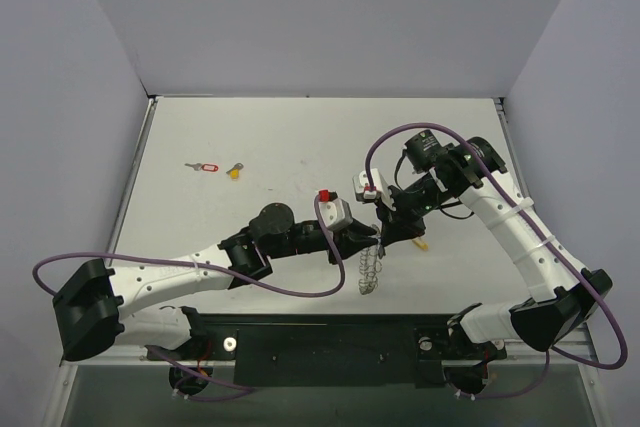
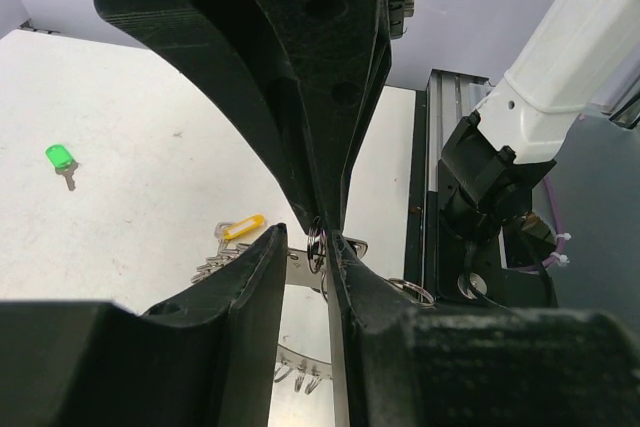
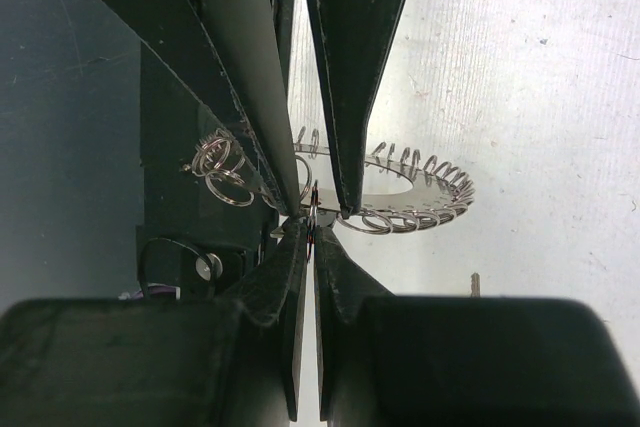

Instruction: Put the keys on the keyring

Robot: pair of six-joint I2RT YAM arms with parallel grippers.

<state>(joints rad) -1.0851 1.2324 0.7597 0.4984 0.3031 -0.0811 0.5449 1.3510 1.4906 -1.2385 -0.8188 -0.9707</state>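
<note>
Currently both arms meet at mid-table [image 1: 300, 137], a matte white, faintly speckled surface. The keyring [image 1: 369, 269] hangs on edge just below the two grippers. It is a bright silvery hoop of coiled wire whose loops give it a scalloped rim.

The right wrist view shows the keyring's coils fanned around a flat, pale metal band, lower right of centre. The left gripper [image 1: 366, 237] has black, wedge-shaped plastic fingers [image 2: 255, 317] closing on the keyring's wire at their tips. The right gripper [image 1: 385, 217] has its fingers [image 3: 285, 287] drawn to a thin slit, pinching the same wire from the opposite side. The two pairs of tips are almost touching.

Two keys lie flat on the table in the upper left of the overhead view, well apart from the arms. They are just beside each other: a red key [image 1: 207, 166] with an oblong tag and a yellow key [image 1: 235, 171] with a rounded head.

The left wrist view shows a green key [image 2: 60, 156] with a glossy head at the far left. A yellow-tagged key [image 2: 243, 227] lies near the gripped point. Purple cables [image 1: 300, 287] loop over both white arms.
</note>
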